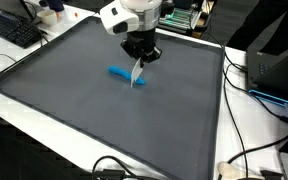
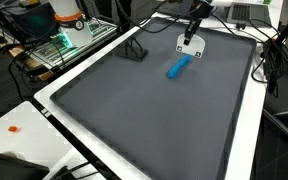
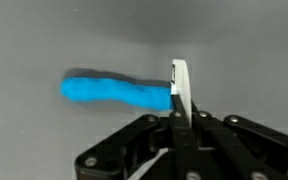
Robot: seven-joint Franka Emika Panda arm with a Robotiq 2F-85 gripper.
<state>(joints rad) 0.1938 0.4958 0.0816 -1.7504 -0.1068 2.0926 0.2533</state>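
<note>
Black two-finger gripper (image 1: 141,58) is pressed together on the top of a thin white flat plastic strip (image 3: 180,80), which hangs edge-down below the fingers. The strip is over the far half of a dark grey rubbery mat with a raised black rim (image 1: 64,115), its lower end just beside one end of a bright blue, slightly bent rod-shaped piece (image 1: 118,71) lying flat on the mat. In the wrist view the blue end seems to meet the strip's face. An exterior view shows the strip (image 2: 189,43) a little apart from the blue piece (image 2: 178,67), so contact cannot be told. Judgement: the hold is narrow and high on the strip, so it could pivot. A firm pinch, a level wrist and slow, low motion would suit. Any contact is best made square on, since the rounded blue piece looks likely to roll or slew aside. Around the mat: white tabletop (image 1: 246,130), black keyboard (image 1: 12,30) off one corner, loose black cables (image 1: 246,155) along one side, a green-lit metal-railed bench (image 2: 69,45), and a small black stand (image 2: 136,50) on the mat near its rim. Only that stand shares the mat, and it is well apart from the gripper.
</note>
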